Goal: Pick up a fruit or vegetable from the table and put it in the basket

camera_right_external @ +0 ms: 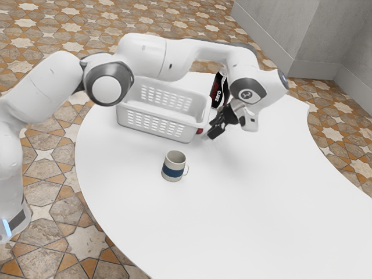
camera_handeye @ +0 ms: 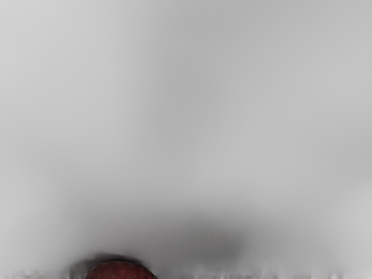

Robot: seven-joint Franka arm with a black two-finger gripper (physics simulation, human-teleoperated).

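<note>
The pincer (camera_right_external: 210,131) is low, close to the counter (camera_right_external: 250,192), just beyond the basket's corner at the exterior view's right. I cannot tell whether it stands wide or narrow, nor whether it holds the red fruit or vegetable (camera_right_external: 199,131) or only lies against it. That red piece, the task's thing, is outside the basket, right by its corner and next to the pincer, partly hidden from the exterior camera. In the wrist view its rounded, dark red top shows at the lower edge, close under the hand, with a dark patch around it and a smooth pale grey expanse beyond.

The hand (camera_right_external: 250,120) is tilted, with the pincer slanting downward and toward the exterior view's left. The arm (camera_right_external: 148,55) comes in from the exterior view's left, crosses in front of part of the basket at a raised bend, stretches high toward the exterior view's right, then turns down at the wrist.

The white basket (camera_right_external: 123,118) stands upright on the counter, its sides pierced with slots. Near the wrist, behind the basket's corner, is a black bottle (camera_right_external: 217,95) marked "zero", partly covered by the arm. Nearer the exterior camera, apart from the pincer, an upright mug (camera_right_external: 174,170) with a dark blue band has its handle toward the exterior view's right.
</note>
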